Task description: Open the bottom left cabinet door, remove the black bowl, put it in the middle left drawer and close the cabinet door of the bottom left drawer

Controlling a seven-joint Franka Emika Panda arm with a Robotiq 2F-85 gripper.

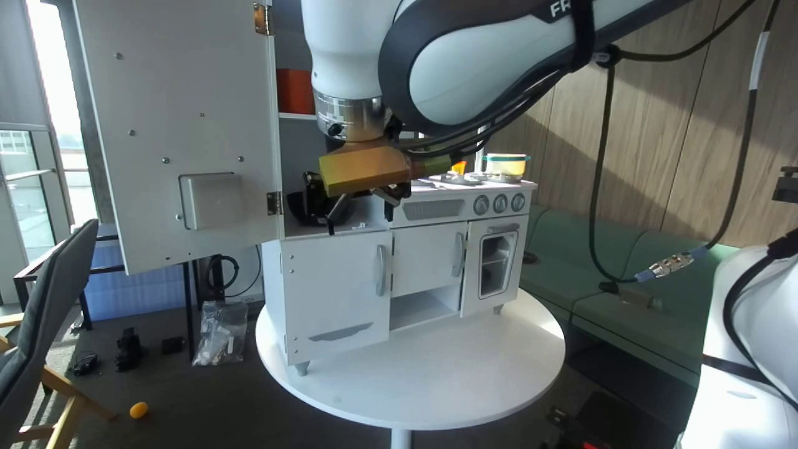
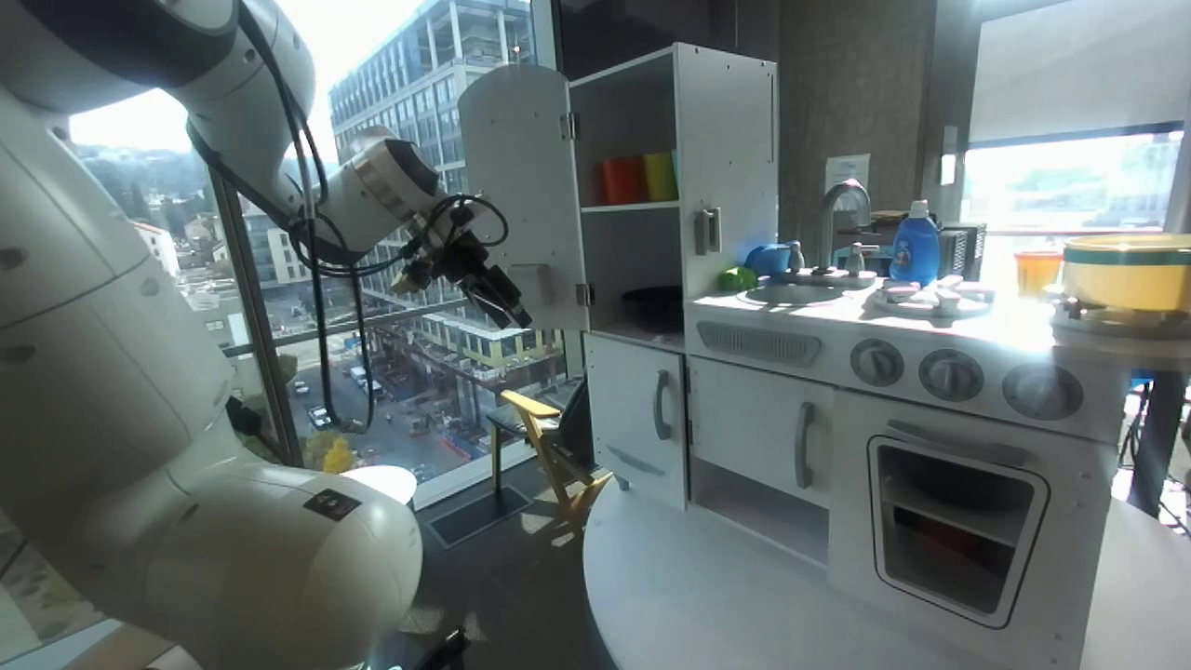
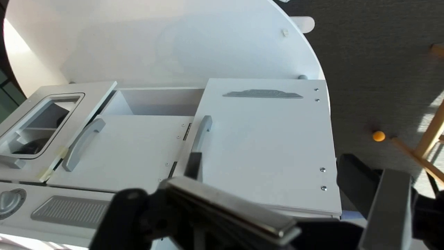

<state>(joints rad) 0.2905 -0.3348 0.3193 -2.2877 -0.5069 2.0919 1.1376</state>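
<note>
My gripper (image 1: 360, 219) is open and empty, its fingers wide apart in the wrist view (image 3: 275, 170). It hangs in front of the left column, near the top edge of the bottom left cabinet door (image 1: 336, 284). That door looks shut in all views, with its grey handle just above my left finger in the wrist view (image 3: 267, 139). The bottom left drawer is hidden behind it. The black bowl (image 2: 656, 307) sits on the floor of the middle left drawer (image 2: 625, 256), the open niche above the door. In an exterior view my gripper partly covers the bowl (image 1: 299, 209).
A tall white door (image 1: 187, 125) stands swung wide open beside the niche. A shelf above the bowl holds an orange-red cup (image 2: 622, 180) and a yellow-green cup (image 2: 661, 177). The oven door (image 2: 958, 521) and stove knobs (image 2: 951, 374) are at the right. The unit stands on a round table (image 1: 436, 380).
</note>
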